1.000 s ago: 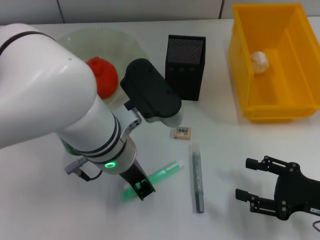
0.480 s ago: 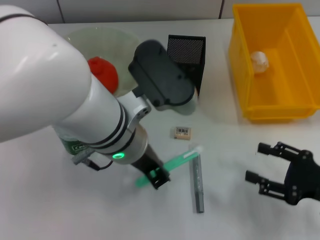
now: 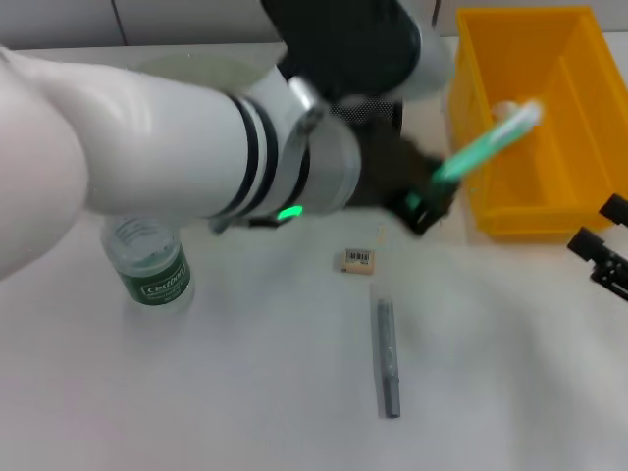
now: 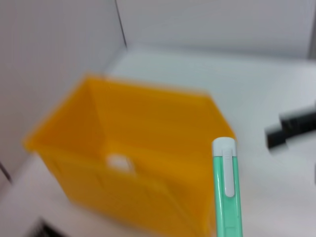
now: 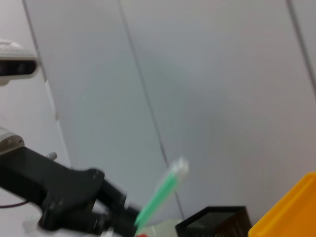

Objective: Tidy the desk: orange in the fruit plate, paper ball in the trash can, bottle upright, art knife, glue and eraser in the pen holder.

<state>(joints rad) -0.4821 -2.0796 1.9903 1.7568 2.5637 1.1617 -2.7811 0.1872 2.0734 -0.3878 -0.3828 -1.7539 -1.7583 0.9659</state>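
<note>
The left arm [image 3: 147, 147] is a thick, glossy white tube with rounded casing. Near the wrist two thin black rings run around the white shell, followed by a grey-white collar. A small ring light [image 3: 288, 212] glows green on the underside of that collar. Above the collar sits a bulky black housing [image 3: 339, 39] with rounded corners and a matte finish. The left pincer [image 3: 427, 201] is black, with dark angular links leading to it. In the right wrist view the same part appears as a black jointed bracket. The right pincer [image 3: 603, 257] is black, built of slim angular bars.
</note>
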